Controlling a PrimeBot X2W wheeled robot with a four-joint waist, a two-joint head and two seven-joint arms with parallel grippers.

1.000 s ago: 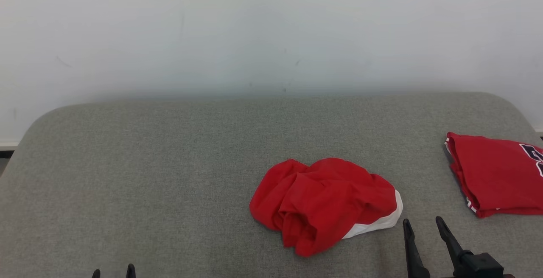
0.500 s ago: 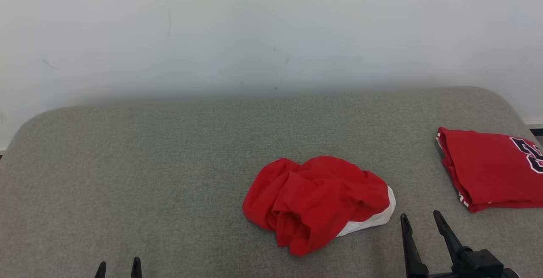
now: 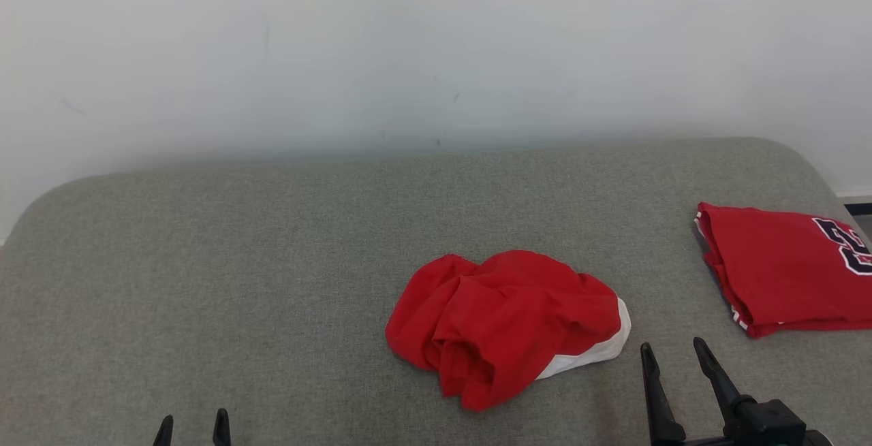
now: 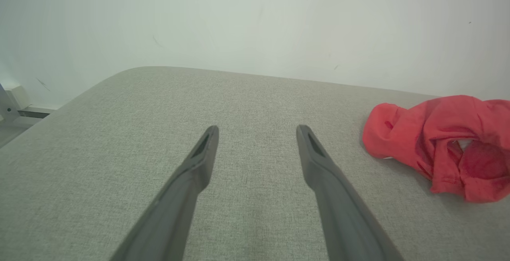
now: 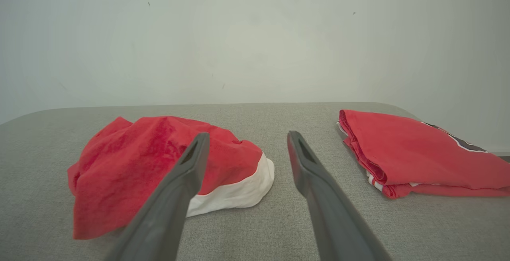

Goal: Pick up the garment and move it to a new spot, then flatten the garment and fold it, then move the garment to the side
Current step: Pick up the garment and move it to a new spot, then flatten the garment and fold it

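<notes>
1. Head view: garment (image 3: 504,327) lies crumpled in a heap on the grey fabric surface (image 3: 272,262), right of centre, toward the near edge. It is red cloth with a white band along its lower right edge.
2. Head view: folded red top (image 3: 790,282) lies flat at the far right of the surface, well apart from the garment. The dark, white-outlined print on its right end is cut by the frame edge.
3. Head view: right pincer (image 3: 673,349) is at lower right, fingers spread, nothing between them. Its tips are just beside the garment's white band, not touching it.
4. Head view: left pincer (image 3: 193,427) is at lower left with its two tips in frame, spread, over bare surface, well apart from the garment.
5. Head view: plain white wall (image 3: 436,51) stands behind the surface, with a few small marks on it.
6. Left wrist view: left pincer (image 4: 258,129) is released, fingers wide apart above bare surface, holding nothing. Garment (image 4: 438,141) is off to the right, clear of the fingers, cut by the frame edge.
7. Right wrist view: right pincer (image 5: 248,135) is released and empty. One finger overlaps the garment (image 5: 159,161) in the picture; contact cannot be told.
8. Right wrist view: the garment's white band faces the gap between the fingers. Folded red top (image 5: 410,153) lies beyond the other finger, apart from it, striped trim at its fold edge.
</notes>
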